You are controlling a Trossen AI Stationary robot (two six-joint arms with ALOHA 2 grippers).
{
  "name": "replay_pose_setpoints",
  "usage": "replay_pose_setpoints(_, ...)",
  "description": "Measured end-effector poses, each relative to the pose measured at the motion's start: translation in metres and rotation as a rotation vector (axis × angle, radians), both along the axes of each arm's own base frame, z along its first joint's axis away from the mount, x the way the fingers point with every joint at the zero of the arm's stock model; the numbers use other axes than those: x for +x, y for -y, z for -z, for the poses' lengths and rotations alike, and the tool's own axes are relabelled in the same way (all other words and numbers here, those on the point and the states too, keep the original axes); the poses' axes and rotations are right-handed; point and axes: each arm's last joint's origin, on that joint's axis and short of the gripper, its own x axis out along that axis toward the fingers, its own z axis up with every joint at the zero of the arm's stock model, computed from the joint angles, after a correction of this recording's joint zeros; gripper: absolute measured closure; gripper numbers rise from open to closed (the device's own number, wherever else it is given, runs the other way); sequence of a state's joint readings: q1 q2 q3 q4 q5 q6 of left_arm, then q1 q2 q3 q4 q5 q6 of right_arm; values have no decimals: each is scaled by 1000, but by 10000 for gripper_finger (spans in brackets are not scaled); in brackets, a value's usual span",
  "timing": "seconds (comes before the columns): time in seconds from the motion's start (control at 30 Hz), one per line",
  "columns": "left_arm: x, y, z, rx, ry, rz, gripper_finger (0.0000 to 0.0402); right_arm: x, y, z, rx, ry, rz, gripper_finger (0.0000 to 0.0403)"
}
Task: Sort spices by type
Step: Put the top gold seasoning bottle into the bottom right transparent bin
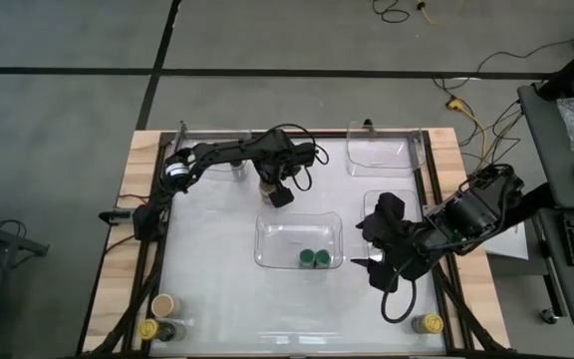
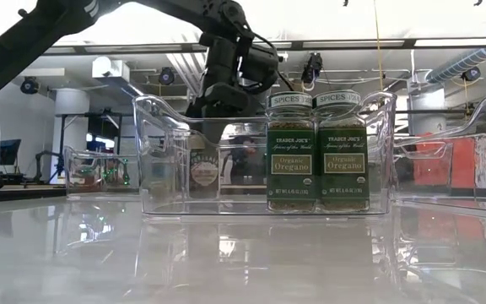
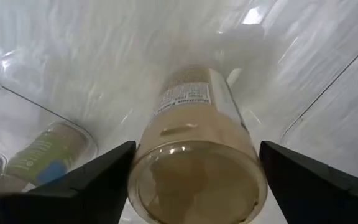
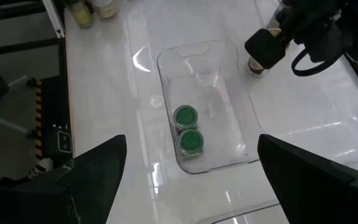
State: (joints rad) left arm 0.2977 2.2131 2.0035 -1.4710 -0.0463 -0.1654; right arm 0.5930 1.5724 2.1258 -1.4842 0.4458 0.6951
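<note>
A tan-lidded spice jar stands on the table just beyond the far edge of the middle clear tray; it also shows in the low view. My left gripper is above it, open, with one finger on each side of the jar's top. Two green-lidded oregano jars stand side by side in that tray. My right gripper is open and hovers right of the tray, holding nothing. Tan and yellow jars stand at the near-left corner, another yellow one near-right. My left gripper comes from above, pointing down, with its fingers level with the tan jar's lid end on two opposite sides. The jar stands upright on the table. I cannot tell whether the fingers touch it.
Two more clear trays sit at the far right and right of the table. A further jar stands near the far edge under the left arm. The white tabletop lies open near the front. Raised rails edge the table.
</note>
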Motion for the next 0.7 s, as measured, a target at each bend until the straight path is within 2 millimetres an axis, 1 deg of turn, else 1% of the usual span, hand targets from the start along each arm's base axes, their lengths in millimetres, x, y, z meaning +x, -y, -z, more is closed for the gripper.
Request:
replay_pose_setpoints(0.1, 1, 0, -5, 4, 13, 0, 74, 1, -1, 1, -11, -4, -11, 48)
replay_pose_setpoints(0.17, 1, 0, -12, 6, 17, 0, 73, 2, -1, 2, -19, -7, -13, 48)
replay_pose_setpoints(0.23, 0, 0, -21, 13, 14, 1, 73, 4, -2, 3, -23, -12, -18, 48)
replay_pose_setpoints(0.3, 0, -1, -35, 38, 39, 5, 72, 4, -2, 4, -26, -17, -21, 48)
replay_pose_setpoints(0.4, -1, -1, -62, 77, 115, 6, 71, 5, -3, 5, -38, -20, -34, 48)
replay_pose_setpoints(0.5, -6, 5, -96, 113, 229, 12, 71, 8, -2, 6, -67, -28, -57, 48)
replay_pose_setpoints(0.6, -15, 20, -131, 141, 341, 37, 71, 17, 0, 10, -111, -40, -79, 48)
replay_pose_setpoints(0.7, -32, 39, -158, 176, 412, 52, 71, 32, 2, 15, -165, -20, -81, 48)
